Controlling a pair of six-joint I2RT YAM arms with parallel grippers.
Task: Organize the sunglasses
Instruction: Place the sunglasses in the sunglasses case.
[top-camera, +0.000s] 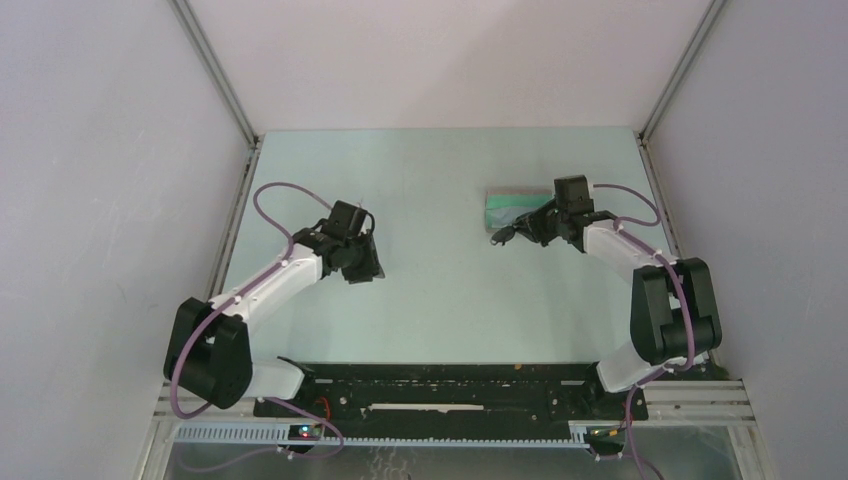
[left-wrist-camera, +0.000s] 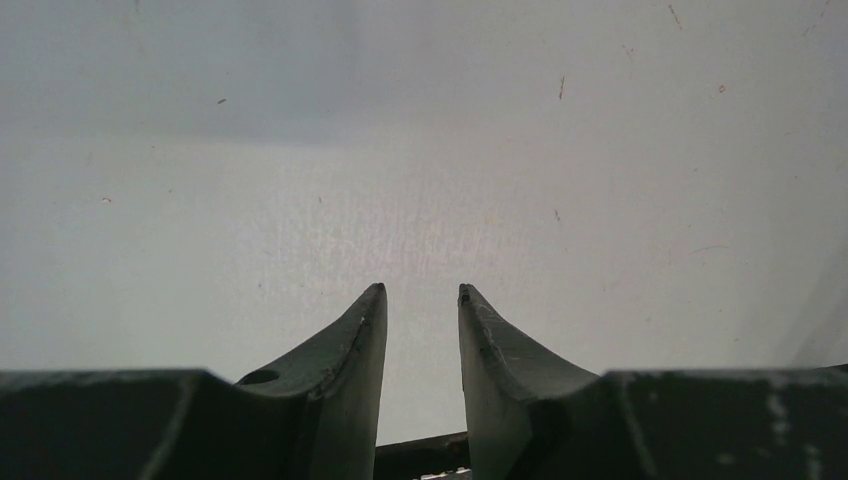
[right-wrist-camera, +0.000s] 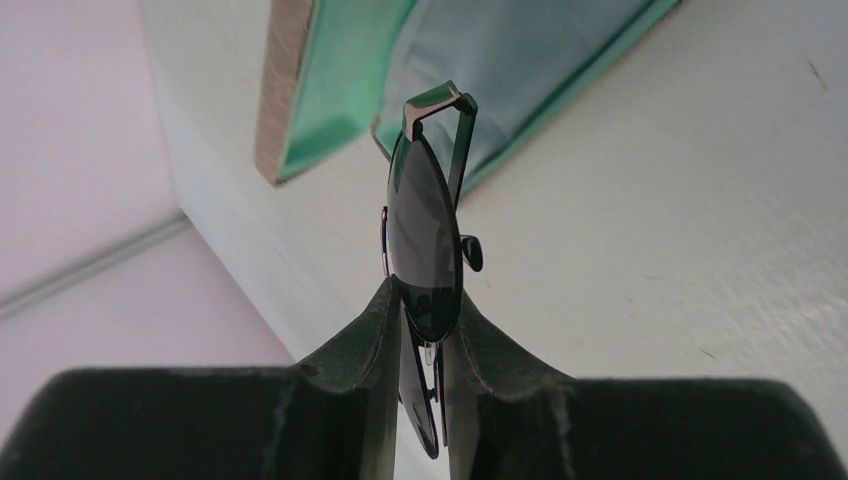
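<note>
My right gripper (right-wrist-camera: 420, 300) is shut on the sunglasses (right-wrist-camera: 425, 230), folded, with dark oval lenses and a thin black wire frame. It holds them edge-on above the table, just in front of the open grey case (right-wrist-camera: 285, 80) with green lining. A light blue cloth (right-wrist-camera: 520, 60) lies in the case. In the top view the sunglasses (top-camera: 505, 234) stick out left of my right gripper (top-camera: 530, 230), near the case (top-camera: 515, 207). My left gripper (left-wrist-camera: 422, 295) is open and empty over bare table; in the top view my left gripper (top-camera: 362, 265) is at mid left.
The enclosure's white walls stand on the left, right and back. The metal corner post (top-camera: 665, 75) rises at the back right near the case. The table's pale surface (top-camera: 440, 290) lies between the two arms.
</note>
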